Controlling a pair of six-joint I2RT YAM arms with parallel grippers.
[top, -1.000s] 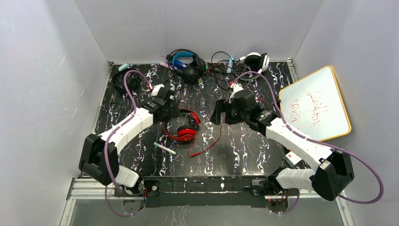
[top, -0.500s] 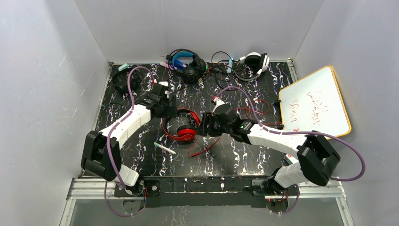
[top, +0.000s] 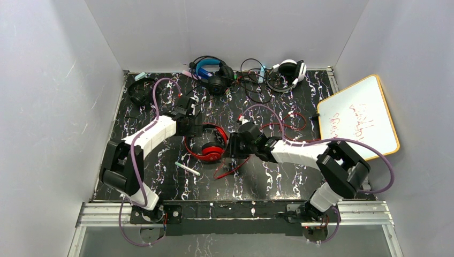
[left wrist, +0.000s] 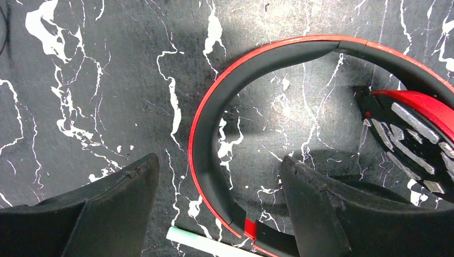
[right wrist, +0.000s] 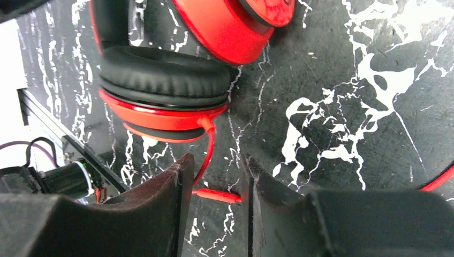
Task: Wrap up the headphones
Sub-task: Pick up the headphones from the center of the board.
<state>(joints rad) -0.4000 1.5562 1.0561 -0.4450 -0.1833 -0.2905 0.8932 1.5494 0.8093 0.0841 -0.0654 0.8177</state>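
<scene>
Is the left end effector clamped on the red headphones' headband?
No, the left end effector is open; the headband lies between its separated fingers.

Blk marble-look table (top: 278, 176) w/ white veins, boxed in by plain pale-grey walls (top: 53, 80) at 9, 12 & 3 o'clock, whiteboard (top: 357, 119) w/ red scrawl at 3, alu rail (top: 235, 210) along 6, even light.

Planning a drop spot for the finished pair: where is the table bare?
Bare: the near strip between the red cable and the right arm; the near-left patch between the pen and the left arm. Crowded: the centre, both arms over the red headphones; the far edge, with the blue-band pair, the white pair and loose cables.
</scene>
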